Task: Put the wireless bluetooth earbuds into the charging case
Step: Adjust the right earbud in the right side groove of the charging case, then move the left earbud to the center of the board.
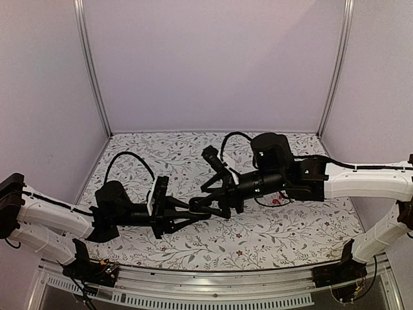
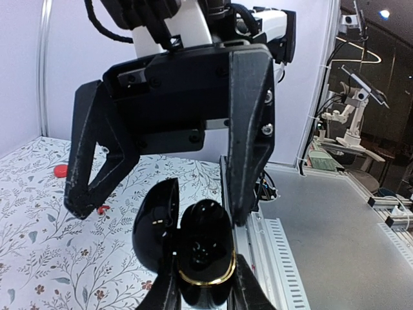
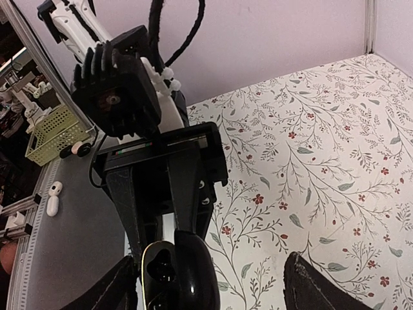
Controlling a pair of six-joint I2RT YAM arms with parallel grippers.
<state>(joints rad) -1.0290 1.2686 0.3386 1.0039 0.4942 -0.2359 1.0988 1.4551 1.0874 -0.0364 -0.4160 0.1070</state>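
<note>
**Open charging case held up in the left gripper, right gripper wide and empty over it.**

The left gripper (image 2: 206, 297) is clamped narrow on the lower body of the black charging case (image 2: 205, 248). The lid is swung aside and the gold-rimmed mouth faces the right gripper (image 2: 161, 212), whose jaws stand wide to either side of the case and carry nothing. A red earbud (image 2: 60, 170) lies on the desk (image 2: 39, 258), well apart from the case, with a smaller red piece (image 2: 102, 208) nearer. Whether the dark wells already hold anything cannot be told. To do this step well, the left hold should stay steady and level. The right gripper should narrow before dropping on so small a bud, pinch it across its body and match its tilt to the well. It should let go only once the bud is seated.
</note>
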